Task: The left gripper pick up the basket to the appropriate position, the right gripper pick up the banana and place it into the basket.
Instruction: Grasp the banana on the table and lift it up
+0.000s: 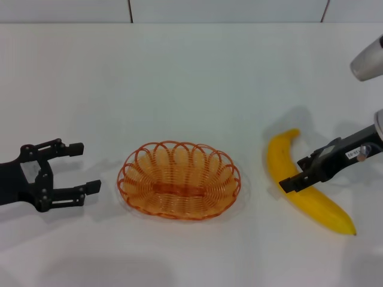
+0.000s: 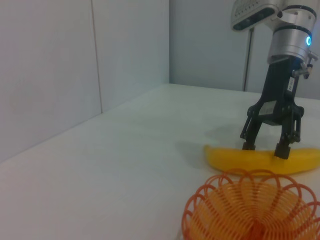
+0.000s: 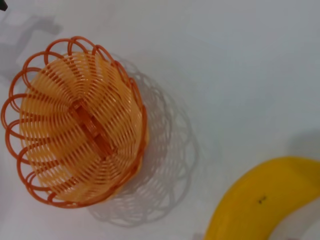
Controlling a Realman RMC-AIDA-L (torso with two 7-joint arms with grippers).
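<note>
A: Where was the right gripper [image 1: 291,178] at this moment?

B: It stood over the middle of the banana [image 1: 306,190], with one finger on each side of the fruit. In the left wrist view both fingertips were down at the level of the banana's top, spread apart, so the claw was released and not yet clenched on it. I judged that it straddled the middle because the balance is best there for a long curved fruit.

A: And the banana itself?

B: It lay flat on the white table [image 1: 191,84], directly under that claw, with one end beyond each side of the fingers.

A: What about the left gripper [image 1: 81,168]?

B: It was low over the table, also released, with its fingers spread wide. The basket [image 1: 179,179] was just in front of its fingertips, near but apart; nothing was between the fingers. The opening pointed at the nearest rim, so I thought it was lined up to take the rim.

A: Was anything in the basket?

B: No, it held nothing. It stood upright on the table between the two claws, well apart from the banana.

A: How many things did you count?

B: One banana, one basket, two grippers. I saw no other object on the table.
</note>
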